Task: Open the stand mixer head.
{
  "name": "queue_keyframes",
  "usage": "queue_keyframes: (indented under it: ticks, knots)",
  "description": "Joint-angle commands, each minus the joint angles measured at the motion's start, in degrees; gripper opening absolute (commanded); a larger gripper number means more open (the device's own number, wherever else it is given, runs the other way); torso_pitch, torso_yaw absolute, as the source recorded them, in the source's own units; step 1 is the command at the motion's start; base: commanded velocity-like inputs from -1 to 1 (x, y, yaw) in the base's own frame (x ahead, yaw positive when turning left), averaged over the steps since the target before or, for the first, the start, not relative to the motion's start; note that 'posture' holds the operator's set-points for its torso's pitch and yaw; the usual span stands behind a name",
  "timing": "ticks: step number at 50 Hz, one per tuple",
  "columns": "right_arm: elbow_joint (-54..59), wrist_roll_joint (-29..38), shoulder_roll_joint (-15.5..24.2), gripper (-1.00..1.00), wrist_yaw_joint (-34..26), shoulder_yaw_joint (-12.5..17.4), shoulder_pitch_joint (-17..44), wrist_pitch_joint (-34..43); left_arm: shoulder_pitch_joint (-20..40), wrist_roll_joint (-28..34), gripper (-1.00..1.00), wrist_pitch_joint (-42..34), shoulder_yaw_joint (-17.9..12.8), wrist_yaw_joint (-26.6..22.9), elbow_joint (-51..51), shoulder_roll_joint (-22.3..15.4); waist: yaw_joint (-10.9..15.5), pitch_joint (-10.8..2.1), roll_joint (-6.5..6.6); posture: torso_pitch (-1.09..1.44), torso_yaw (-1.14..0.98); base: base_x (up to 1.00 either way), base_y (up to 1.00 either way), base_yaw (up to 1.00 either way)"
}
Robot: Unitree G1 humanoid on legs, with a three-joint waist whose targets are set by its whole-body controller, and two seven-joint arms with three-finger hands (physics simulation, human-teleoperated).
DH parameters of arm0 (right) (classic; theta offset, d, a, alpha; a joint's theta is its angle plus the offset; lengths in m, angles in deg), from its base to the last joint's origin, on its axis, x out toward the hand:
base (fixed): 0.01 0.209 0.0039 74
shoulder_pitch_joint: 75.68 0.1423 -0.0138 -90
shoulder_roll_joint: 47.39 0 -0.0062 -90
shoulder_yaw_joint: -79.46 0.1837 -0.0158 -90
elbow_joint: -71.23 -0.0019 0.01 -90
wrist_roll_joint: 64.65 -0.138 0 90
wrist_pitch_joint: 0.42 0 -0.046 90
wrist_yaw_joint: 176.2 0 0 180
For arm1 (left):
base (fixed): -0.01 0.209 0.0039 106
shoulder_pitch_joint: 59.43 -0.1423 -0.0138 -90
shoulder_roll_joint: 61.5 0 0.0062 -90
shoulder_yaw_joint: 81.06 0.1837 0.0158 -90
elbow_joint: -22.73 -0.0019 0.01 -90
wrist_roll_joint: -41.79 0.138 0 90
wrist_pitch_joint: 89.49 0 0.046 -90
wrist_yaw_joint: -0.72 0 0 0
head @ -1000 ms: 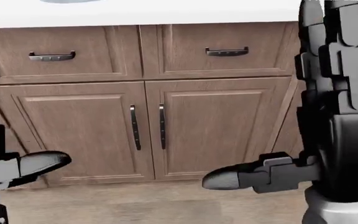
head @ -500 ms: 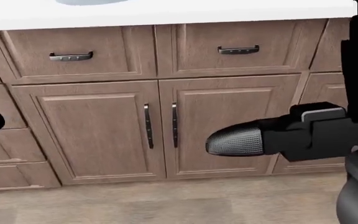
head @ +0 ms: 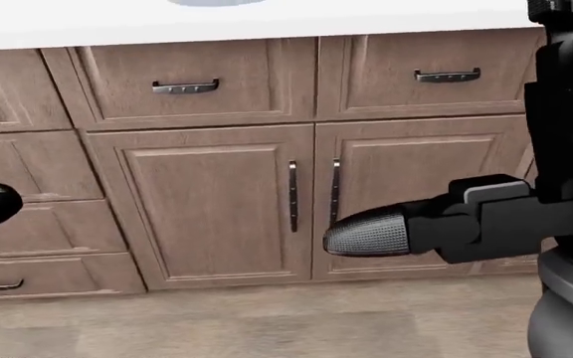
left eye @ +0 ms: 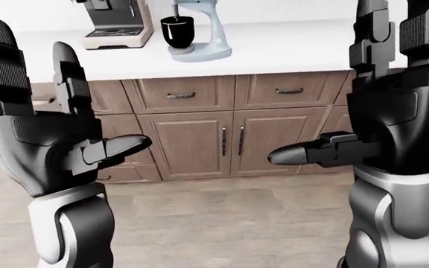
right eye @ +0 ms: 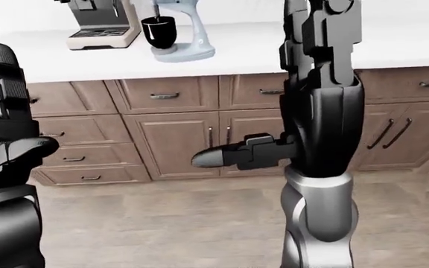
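In the left-eye view, the pale blue stand mixer with its black bowl (left eye: 193, 30) stands on the white countertop (left eye: 296, 47) at the top, just beside a silver coffee machine (left eye: 116, 23) on its left. Its head is cut off by the top edge, so I cannot tell how it sits. The robot's black left hand (left eye: 54, 131) and black right hand (left eye: 393, 120) are both raised with fingers spread and thumbs pointing inward, holding nothing, and both are well apart from the mixer.

The head view looks lower, at the brown wooden cabinet doors (head: 306, 201) and the drawers above them; only a sliver of the mixer's base touches the top edge. The right thumb (head: 376, 231) crosses the middle, and a fingertip of the left hand shows at the left edge.

The right-eye view shows the same scene, with the right hand upright in the centre and the mixer up to the left of it.

The step in hand looks like the approach. To do it well, I would say the robot should close in on the counter squarely facing the mixer and tilt its gaze up until the head is in sight. One open hand should then come under the head's nose and lift gently while the base stays put.
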Motion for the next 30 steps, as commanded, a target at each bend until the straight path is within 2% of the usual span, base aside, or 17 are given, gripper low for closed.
queue_keyframes:
  ticks: [1,2,3,5,7,8,9,12,16,19,20,24,25,26,27,28,30]
  knots:
    - [-1.30,-0.08,0.09,1.00,-0.19,-0.62,1.34,-1.05,0.96,0.21,1.00,1.38,-1.00,-0.20,0.72,-0.48,-0.19,-0.65,0.74,0.00,0.00,0.00,0.25,0.00]
    - [-1.12,0.27,0.23,1.00,-0.47,-0.80,1.23,-1.23,0.85,0.38,1.00,1.52,-0.89,-0.35,0.67,-0.48,-0.14,0.00,3.81,0.00,0.00,0.00,1.00,0.00]
    - [-1.07,-0.20,-0.16,1.00,-0.42,-0.76,1.02,-1.55,0.73,0.32,1.00,1.53,-0.85,-0.37,0.71,-0.43,0.25,1.20,2.07,0.00,0.00,0.00,1.00,0.00]
    - [-1.26,-0.41,-0.26,1.00,-0.26,-0.61,1.13,-1.46,0.63,0.36,1.00,1.54,-0.80,-0.41,0.74,-0.38,-0.16,0.69,0.51,0.00,0.00,0.00,0.43,0.00]
    - [-1.20,-0.32,-0.06,1.00,-0.33,-0.52,1.12,-1.62,0.71,0.43,1.00,1.58,-0.76,-0.46,0.60,-0.35,-0.04,-1.15,8.54,0.00,0.00,0.00,0.12,0.00]
    - [-1.25,-0.31,0.01,1.00,-0.37,-0.52,1.09,-1.58,0.74,0.58,1.00,1.61,-0.65,-0.48,0.57,-0.33,-0.44,0.60,7.03,0.00,0.00,0.00,1.00,0.00]
    - [-1.11,-0.27,0.09,1.00,-0.60,-0.64,0.92,-1.66,0.72,0.58,1.00,1.60,-0.62,-0.49,0.57,-0.28,0.27,1.00,4.08,0.00,0.00,0.00,1.00,0.00]
    - [-1.06,-0.75,-0.12,1.00,-0.19,-0.35,0.96,-1.63,0.61,0.70,1.00,1.63,-0.60,-0.61,0.57,-0.20,0.74,1.07,0.69,0.00,0.00,0.00,0.55,0.00]
    - [-1.22,-0.72,-0.03,1.00,-0.11,-0.46,0.84,-1.82,0.58,0.72,1.00,1.58,-0.60,-0.60,0.65,-0.19,0.32,-0.31,3.96,0.00,0.00,0.00,0.13,0.00]
    - [-1.03,-0.53,0.00,1.00,-0.30,-0.58,0.80,-1.77,0.52,0.70,1.00,1.65,-0.59,-0.66,0.61,-0.16,0.57,1.92,0.67,0.00,0.00,0.00,0.98,0.00]
    - [-1.07,-0.57,-0.11,1.00,-0.20,-0.58,0.86,-1.92,0.50,0.69,1.00,1.64,-0.62,-0.65,0.59,-0.16,0.62,1.71,-0.63,0.00,0.00,0.00,0.11,0.00]
    - [-1.03,-0.77,-0.13,1.00,-0.25,-0.62,0.99,-1.78,0.56,0.66,1.00,1.70,-0.71,-0.69,0.45,-0.22,0.49,-0.33,2.29,0.00,0.00,0.00,0.13,0.00]
    - [-1.00,-0.46,-0.03,1.00,-0.23,-0.65,1.04,-1.98,0.56,0.68,1.00,1.70,-0.67,-0.69,0.48,-0.22,0.71,-0.70,0.82,0.00,0.00,0.00,1.00,0.00]
    - [-0.78,-0.51,-0.12,1.00,-0.14,-0.58,1.05,-2.02,0.49,0.81,1.00,1.80,-0.57,-0.79,0.40,-0.17,-0.03,-1.05,-4.11,0.00,0.00,0.00,1.00,0.00]
    - [-0.49,-0.49,-0.11,1.00,-0.34,-0.77,0.71,-1.95,0.39,0.87,1.00,1.82,-0.51,-0.89,0.40,-0.13,0.42,0.55,-2.52,0.00,0.00,0.00,0.60,0.00]
    - [-0.40,-0.20,-0.32,1.00,-0.11,-0.90,0.43,-2.32,0.39,0.94,1.00,1.84,-0.49,-0.94,0.37,-0.10,0.08,0.52,-3.10,0.00,0.00,0.00,0.00,0.00]
    - [0.27,0.52,-0.37,1.00,-0.01,-0.92,0.06,-3.05,0.19,1.14,1.00,2.04,-0.34,-1.22,0.15,0.05,-0.01,-0.34,-0.51,0.00,0.00,0.00,0.00,0.00]
